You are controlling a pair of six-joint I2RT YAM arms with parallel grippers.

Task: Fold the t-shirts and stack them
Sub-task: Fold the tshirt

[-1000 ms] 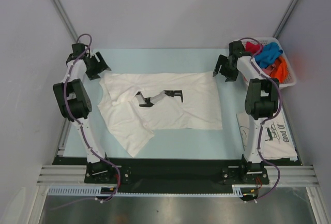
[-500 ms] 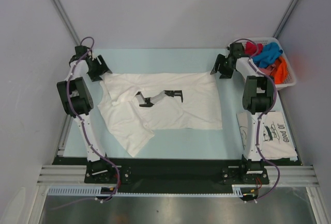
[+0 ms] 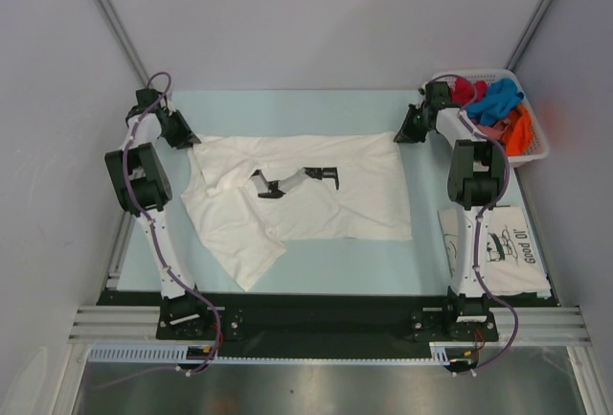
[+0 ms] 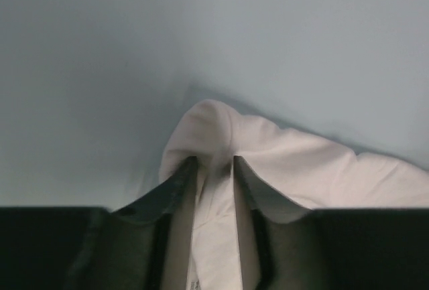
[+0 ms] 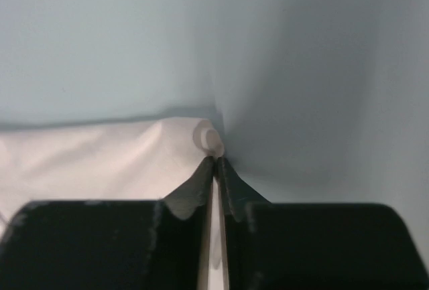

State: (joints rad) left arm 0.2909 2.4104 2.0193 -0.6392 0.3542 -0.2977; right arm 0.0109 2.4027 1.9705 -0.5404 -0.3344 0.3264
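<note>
L gripper (image 4: 214, 164) pinches a bunched far corner of the white t-shirt (image 3: 354, 204); R gripper (image 5: 216, 161) nips the opposite far corner, jaws nearly together. Shirt lies spread on table (image 3: 306, 108) betw. the two, back toward the bases. Folded printed t-shirt (image 3: 503, 252) sits behind R gripper, nr its base. Basket (image 3: 542, 149) w/ coloured t-shirts (image 3: 498, 101) is just outboard.

- In the overhead view, the left gripper (image 3: 185, 137), at the far left corner of the spread white t-shirt (image 3: 354, 209), is showing too small to tell its fingers apart.
- So is the right gripper (image 3: 402, 135), at that shirt's far right corner.
- The right arm (image 3: 474, 177), right of that shirt, is covering the left edge of the folded printed t-shirt (image 3: 512, 262).
- Beyond that shirt's far right corner, the coloured t-shirts (image 3: 498, 103) are overlapping in the basket (image 3: 533, 156), hiding one another.
- In both wrist views, that shirt's cloth is running off the picture's edge.
</note>
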